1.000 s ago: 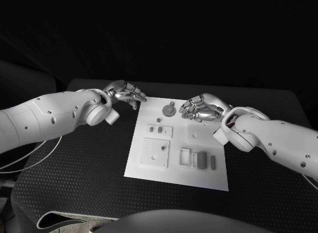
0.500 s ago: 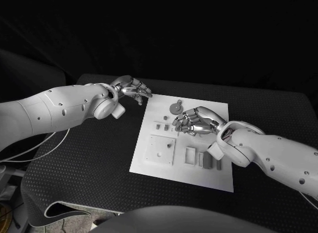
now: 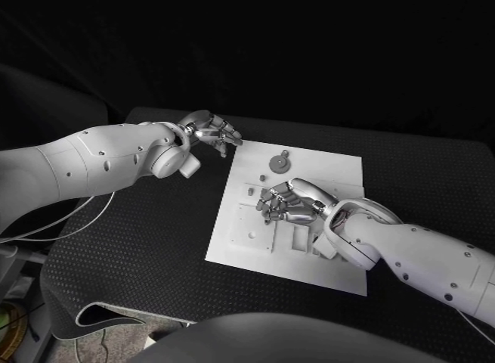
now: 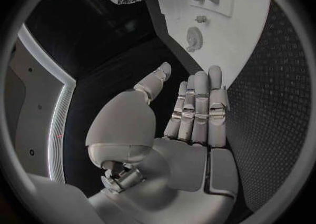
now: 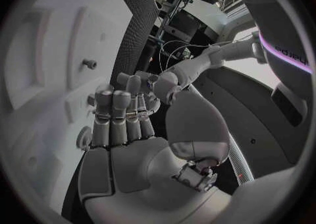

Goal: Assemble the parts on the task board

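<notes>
The white task board (image 3: 326,171) lies in the middle of the black table. A round grey gear-like part (image 3: 279,161) sits near its far edge. My right hand (image 3: 289,203) hovers low over the board's middle with fingers bent and nothing in them, covering the small parts there. My left hand (image 3: 210,131) floats by the board's far left corner, holding nothing. In the left wrist view, my left hand (image 4: 191,113) has straight fingers, with the board (image 4: 247,29) and gear (image 4: 193,37) beyond. In the right wrist view, my right hand (image 5: 121,124) is above the board (image 5: 39,81).
A square plate (image 3: 245,228) lies on the board's near left part. Rectangular pieces (image 3: 303,241) beside it are partly hidden by my right arm. A small peg (image 5: 89,64) stands on the board. Black table mat (image 3: 149,227) surrounds the board.
My right hand has moved from the board's far right edge to its middle, over the small parts. The left hand stays at the far left corner. The camera has shifted.
</notes>
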`<state>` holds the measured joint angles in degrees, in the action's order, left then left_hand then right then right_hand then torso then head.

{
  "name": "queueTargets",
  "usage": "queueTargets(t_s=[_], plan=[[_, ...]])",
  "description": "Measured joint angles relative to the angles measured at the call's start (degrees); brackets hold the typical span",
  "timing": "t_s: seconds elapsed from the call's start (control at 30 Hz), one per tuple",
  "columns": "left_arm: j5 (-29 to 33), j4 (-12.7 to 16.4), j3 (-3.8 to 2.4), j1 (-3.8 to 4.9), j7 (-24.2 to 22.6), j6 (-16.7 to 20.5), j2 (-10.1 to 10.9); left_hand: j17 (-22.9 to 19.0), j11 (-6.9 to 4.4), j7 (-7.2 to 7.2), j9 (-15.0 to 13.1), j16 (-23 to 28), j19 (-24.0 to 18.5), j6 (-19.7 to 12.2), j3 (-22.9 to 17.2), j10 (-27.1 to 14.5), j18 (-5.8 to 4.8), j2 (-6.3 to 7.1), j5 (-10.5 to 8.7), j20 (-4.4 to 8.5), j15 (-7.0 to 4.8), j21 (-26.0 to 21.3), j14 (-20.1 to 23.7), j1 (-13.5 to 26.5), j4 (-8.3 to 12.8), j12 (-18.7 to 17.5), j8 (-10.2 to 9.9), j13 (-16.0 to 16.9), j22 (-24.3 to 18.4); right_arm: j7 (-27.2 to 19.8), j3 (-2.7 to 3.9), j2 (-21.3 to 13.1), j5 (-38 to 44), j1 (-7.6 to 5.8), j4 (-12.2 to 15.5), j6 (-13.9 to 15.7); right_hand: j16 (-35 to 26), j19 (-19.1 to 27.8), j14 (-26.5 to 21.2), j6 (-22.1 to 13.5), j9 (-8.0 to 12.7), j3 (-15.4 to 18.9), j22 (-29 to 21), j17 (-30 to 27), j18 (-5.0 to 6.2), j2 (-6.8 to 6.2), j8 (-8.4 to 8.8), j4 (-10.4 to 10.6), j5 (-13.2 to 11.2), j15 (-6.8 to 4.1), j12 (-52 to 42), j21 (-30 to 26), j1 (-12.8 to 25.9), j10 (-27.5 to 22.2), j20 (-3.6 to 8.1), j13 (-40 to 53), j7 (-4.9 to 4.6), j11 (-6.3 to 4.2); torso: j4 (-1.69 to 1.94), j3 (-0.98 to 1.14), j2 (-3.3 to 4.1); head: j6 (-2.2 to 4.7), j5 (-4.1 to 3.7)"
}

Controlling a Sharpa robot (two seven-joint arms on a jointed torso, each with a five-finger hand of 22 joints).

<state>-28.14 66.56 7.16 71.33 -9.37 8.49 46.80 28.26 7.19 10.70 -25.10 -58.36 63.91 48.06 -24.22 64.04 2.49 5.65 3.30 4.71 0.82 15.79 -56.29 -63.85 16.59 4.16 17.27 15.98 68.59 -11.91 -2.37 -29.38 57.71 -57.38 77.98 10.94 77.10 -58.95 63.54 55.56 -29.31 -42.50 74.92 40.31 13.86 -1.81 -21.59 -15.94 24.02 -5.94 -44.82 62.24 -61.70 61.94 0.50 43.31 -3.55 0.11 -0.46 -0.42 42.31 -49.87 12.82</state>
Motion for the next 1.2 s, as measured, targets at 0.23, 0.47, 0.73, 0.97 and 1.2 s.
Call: queueTargets(t_s=[0.23,0.47,0.73,0.97,1.2], plan=[[0.1,0.0,0.00,0.01,0.0,0.0,0.0,0.0,0.00,0.00,0.0,0.0,0.0,0.0,0.0,0.0,0.00,0.00,0.00,0.00,0.00,0.0,0.0,0.0,0.0,0.0,0.0,0.0,0.0,0.0,-0.55,0.2,4.3,0.65,0.1,0.4,0.0,0.0,0.0,-0.1,-1.1,0.1,0.0,0.0,0.00,0.00,-0.02,-0.1,-0.1,0.01,0.2,0.0,0.0,0.0,0.00,-0.1,-0.09,0.00,-0.04,0.04,0.02,-0.13,0.26],[0.1,0.0,0.00,0.02,0.0,0.0,0.0,0.0,-0.01,-0.01,0.0,0.0,0.0,0.0,0.0,0.0,0.00,0.00,0.00,-0.01,0.00,0.0,0.0,0.0,0.0,0.0,0.0,0.0,0.0,0.2,-0.76,1.1,8.4,2.16,0.0,1.4,0.0,0.0,0.0,-0.1,-1.5,0.1,0.0,0.0,0.00,-0.01,-0.02,-0.1,-0.1,0.02,0.2,0.0,0.0,0.0,0.00,-0.2,-0.10,0.00,-0.09,0.09,0.02,-0.13,0.43],[0.2,0.0,0.00,0.02,0.0,0.0,0.0,0.0,-0.01,-0.01,0.0,0.0,0.0,0.0,0.0,0.0,0.00,0.00,0.00,-0.01,0.00,0.0,0.0,0.0,0.0,0.0,0.0,0.0,0.0,0.6,-0.79,1.8,13.0,2.54,0.0,3.0,0.0,0.0,0.0,-0.1,-1.5,0.1,0.0,0.0,0.00,-0.02,-0.02,-0.1,-0.1,0.03,0.5,0.0,0.0,0.0,0.00,-0.5,-0.10,0.00,-0.07,0.07,0.03,-0.13,0.53],[0.2,0.0,0.00,0.02,0.0,0.0,0.0,0.0,-0.01,-0.02,0.0,0.0,0.0,0.0,0.0,0.0,0.00,0.23,0.00,-0.02,0.00,0.0,0.0,0.2,0.0,0.0,0.0,0.0,0.0,1.1,-1.16,2.8,16.0,3.23,-0.3,4.0,0.0,0.0,0.0,-0.1,-1.5,0.2,0.0,0.0,0.00,-0.09,-0.02,-0.2,-0.1,0.04,0.5,0.0,0.1,0.0,0.00,-0.6,-0.14,0.00,-0.07,-0.03,0.03,-0.13,0.68],[0.2,-0.1,0.00,0.01,0.0,0.0,-0.1,0.0,-0.01,-0.02,0.0,0.0,0.0,0.0,0.0,0.0,0.01,0.23,0.00,-0.03,0.00,0.0,0.0,0.2,0.0,0.0,0.0,0.0,0.0,1.7,-1.17,3.5,17.4,3.47,-0.8,4.6,0.0,0.0,0.1,-0.2,-1.7,0.3,0.0,0.0,0.00,-0.08,0.16,-0.3,-0.1,0.13,1.8,0.0,0.1,0.0,-0.01,-1.1,-0.18,-0.01,-0.05,-0.07,0.02,-0.14,0.85]])
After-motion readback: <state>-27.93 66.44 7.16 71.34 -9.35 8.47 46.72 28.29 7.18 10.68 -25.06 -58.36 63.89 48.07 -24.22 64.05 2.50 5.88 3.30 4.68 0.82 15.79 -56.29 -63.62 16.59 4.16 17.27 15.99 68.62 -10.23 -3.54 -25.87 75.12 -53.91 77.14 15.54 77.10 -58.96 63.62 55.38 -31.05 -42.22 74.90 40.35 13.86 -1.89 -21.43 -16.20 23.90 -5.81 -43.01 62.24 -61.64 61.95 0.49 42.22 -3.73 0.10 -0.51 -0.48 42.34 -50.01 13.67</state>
